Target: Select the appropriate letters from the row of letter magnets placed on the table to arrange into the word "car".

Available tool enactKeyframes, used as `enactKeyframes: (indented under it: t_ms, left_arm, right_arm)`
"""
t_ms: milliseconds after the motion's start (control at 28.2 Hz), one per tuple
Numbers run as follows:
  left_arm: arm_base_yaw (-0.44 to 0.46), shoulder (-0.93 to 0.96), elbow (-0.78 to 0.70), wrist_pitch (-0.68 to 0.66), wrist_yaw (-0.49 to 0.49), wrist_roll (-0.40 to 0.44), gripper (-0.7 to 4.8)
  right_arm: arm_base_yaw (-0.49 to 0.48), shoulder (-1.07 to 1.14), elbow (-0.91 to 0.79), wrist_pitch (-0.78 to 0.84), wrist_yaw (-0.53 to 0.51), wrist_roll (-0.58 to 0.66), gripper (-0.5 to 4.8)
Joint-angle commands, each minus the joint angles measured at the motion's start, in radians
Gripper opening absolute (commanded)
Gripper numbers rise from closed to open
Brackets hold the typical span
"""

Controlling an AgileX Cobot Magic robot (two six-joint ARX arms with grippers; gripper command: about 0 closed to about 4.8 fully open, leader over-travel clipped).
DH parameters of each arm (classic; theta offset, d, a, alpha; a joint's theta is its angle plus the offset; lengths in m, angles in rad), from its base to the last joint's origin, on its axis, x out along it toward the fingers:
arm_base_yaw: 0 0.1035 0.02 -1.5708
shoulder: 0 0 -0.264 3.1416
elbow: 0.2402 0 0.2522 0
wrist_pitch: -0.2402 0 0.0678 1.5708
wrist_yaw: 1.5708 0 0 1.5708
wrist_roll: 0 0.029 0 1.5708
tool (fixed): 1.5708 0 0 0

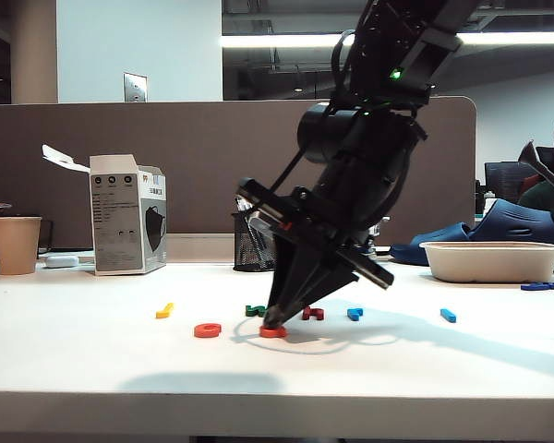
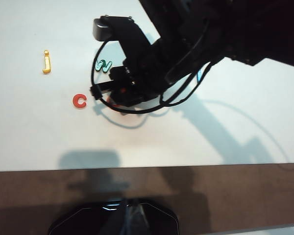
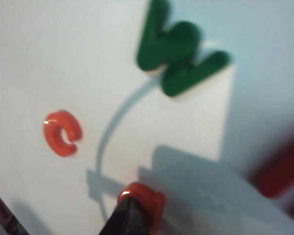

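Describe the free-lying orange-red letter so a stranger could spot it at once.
On the white table, find the right gripper, shut and resting on an orange-red magnet at the table surface. Just left of it in the exterior view, forward of the row, lies the orange-red c. Unlike the yellow letter and the green letter, it is a round open ring.

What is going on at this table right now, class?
The right gripper has its tips down on the white table, shut and resting on an orange-red letter just right of the orange-red c. Behind them lie the green letter, a dark red one and a light blue one, with a yellow letter far left and a blue bar far right. The left gripper is not visible; its wrist camera looks down on the scene from above. The word is not yet formed.
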Motion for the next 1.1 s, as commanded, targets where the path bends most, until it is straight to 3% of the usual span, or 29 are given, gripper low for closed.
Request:
enactKeyframes:
  t_ms: [35,1099]
  left_arm:
    - [0.0,-0.002,0.002,-0.008,-0.007,0.004,-0.05]
    - [0.0,-0.002,0.002,-0.008,-0.007,0.004,-0.05]
  right_arm:
    - [0.015,0.025,-0.012,-0.005,0.045,0.009,-0.06]
    - [0.013,0.014,0.089,-0.082,-0.005,0.008,-0.06]
